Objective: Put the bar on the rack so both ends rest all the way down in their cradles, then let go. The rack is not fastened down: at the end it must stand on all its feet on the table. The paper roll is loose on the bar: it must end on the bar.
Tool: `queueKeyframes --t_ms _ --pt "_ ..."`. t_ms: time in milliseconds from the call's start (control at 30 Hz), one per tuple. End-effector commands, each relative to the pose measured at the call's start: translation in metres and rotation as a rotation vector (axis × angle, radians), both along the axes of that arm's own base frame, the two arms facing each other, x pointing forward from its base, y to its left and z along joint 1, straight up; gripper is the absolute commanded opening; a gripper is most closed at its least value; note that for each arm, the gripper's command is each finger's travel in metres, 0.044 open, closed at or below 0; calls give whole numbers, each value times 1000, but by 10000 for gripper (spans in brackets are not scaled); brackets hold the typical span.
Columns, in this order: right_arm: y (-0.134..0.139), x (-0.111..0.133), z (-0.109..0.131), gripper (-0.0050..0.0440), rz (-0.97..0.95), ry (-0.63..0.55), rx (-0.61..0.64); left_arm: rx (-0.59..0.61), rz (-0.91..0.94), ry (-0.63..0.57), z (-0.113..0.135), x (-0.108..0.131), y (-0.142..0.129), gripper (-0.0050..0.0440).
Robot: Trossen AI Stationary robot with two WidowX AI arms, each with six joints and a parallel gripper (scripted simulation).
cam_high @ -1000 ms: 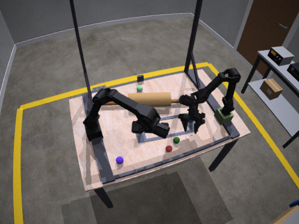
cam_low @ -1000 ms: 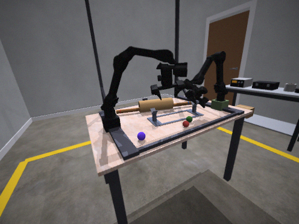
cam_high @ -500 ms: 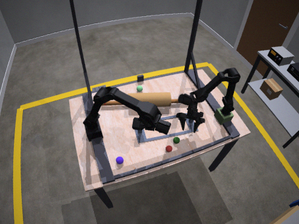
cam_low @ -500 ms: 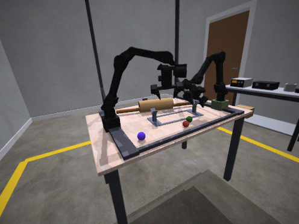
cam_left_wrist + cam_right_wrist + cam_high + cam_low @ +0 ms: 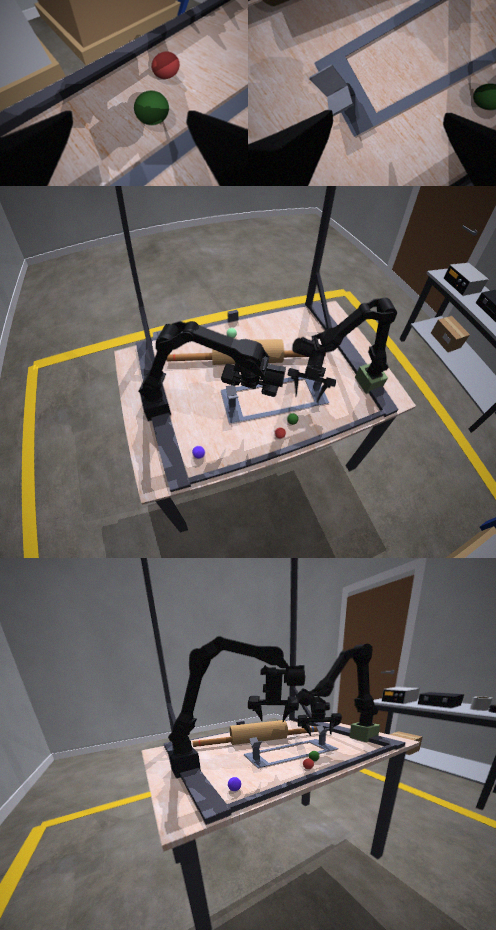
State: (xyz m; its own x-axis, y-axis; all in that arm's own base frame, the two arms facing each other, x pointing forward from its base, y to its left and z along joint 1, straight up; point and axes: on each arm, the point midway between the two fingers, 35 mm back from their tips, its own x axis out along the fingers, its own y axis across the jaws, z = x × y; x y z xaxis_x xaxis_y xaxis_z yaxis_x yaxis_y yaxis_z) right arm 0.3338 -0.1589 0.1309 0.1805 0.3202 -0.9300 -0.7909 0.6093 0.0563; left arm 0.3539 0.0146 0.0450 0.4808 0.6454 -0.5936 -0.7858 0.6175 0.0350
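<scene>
my spot: looks like a robotics lab | bench gear on a side table [image 5: 436,274] [image 5: 404,708] | yellow tape [image 5: 31,446] [image 5: 107,808] on concrete

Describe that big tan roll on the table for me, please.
The paper roll is a fat, plain tan cylinder, apparently of paper or card. It lies on its side around a thinner brown bar that sticks out at both ends. It sits behind the grey rack, off its cradles. Neither end effector holds it.

Open room between the rack's two upright cradles [image 5: 232,398] [image 5: 256,750], green ball [image 5: 293,418] [image 5: 314,756] [image 5: 151,108] [image 5: 488,96] just outside the frame.
</scene>
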Motion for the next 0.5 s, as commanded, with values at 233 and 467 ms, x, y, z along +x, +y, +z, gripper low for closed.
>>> queueKeyframes --t_ms 233,467 --pt "47 10 4 400 -102 60 -36 109 -315 270 -2 8 -29 400" --pt "74 13 -2 400 -166 112 -42 185 -511 427 -5 8 -46 400"
